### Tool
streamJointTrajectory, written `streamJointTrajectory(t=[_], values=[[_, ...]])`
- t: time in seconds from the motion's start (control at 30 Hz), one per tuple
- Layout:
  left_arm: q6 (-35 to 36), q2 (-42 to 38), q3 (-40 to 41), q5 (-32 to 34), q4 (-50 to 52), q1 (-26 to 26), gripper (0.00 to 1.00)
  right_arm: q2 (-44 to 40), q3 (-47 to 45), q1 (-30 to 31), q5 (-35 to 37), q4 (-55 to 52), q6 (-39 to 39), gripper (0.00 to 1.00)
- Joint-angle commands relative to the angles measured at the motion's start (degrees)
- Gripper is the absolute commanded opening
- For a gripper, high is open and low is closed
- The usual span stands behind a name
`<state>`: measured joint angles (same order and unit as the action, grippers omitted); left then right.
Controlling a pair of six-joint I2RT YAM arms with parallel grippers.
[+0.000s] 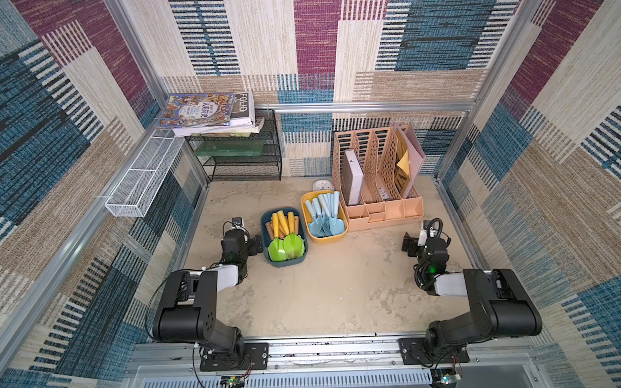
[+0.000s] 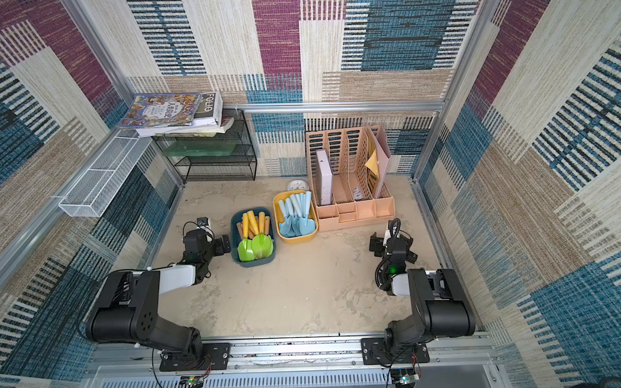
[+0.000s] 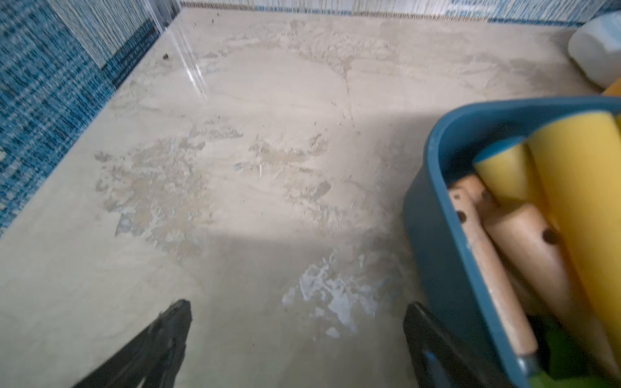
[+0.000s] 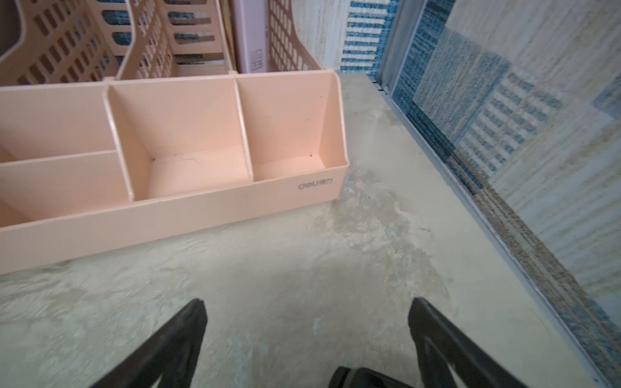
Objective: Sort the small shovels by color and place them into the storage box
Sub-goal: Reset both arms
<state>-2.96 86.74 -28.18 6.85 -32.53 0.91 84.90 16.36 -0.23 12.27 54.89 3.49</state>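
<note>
The pale, scuffed surface point(image 1: 336, 295) takes up most of both top views, and no shovel lies loose on any part of it that shows. At the back stand a pink desk organiser point(image 1: 386, 224) holding a few files, a black mesh rack point(image 1: 247, 168) with a stack of books point(image 1: 201, 111) on top, and a white wire basket point(image 1: 141, 181) fixed along the side rail. None of these has a part in the sorting. Two storage boxes sit side by side near the middle. The teal box point(image 1: 285, 263) holds the green-bladed shovels point(image 1: 289, 247), their yellow and wooden handles pointing toward the back wall. The yellow box point(image 1: 327, 239), just beside the organiser, holds the pale blue shovels point(image 1: 324, 215), stacked the same way. Each colour has its own box and I see none mixed in, though the lower layers are hidden. The left hand point(image 3: 298, 305) hovers just beside the teal box with its jaws spread wide and nothing between them. The right hand point(image 4: 307, 302) is near the organiser's front corner, well apart from both boxes, and is likewise spread and empty. A small white clock point(image 1: 322, 185) sits behind the yellow box. The sorting looks finished. At most, the arms need to return to rest.
</note>
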Motion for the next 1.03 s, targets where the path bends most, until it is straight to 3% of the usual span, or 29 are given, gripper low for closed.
streamJointTrajectory(t=[0.0, 1.0], values=[[1.47, 0.3, -0.43, -1.86, -3.26, 0.12, 1.0, 0.06, -0.04, 0.05, -3.57, 6.15, -1.17, 0.95], [1.38, -0.12, 0.36, -2.8, -4.33, 0.59, 1.0, -0.01, -0.09, 0.05, -3.45, 6.23, -1.2, 0.95]])
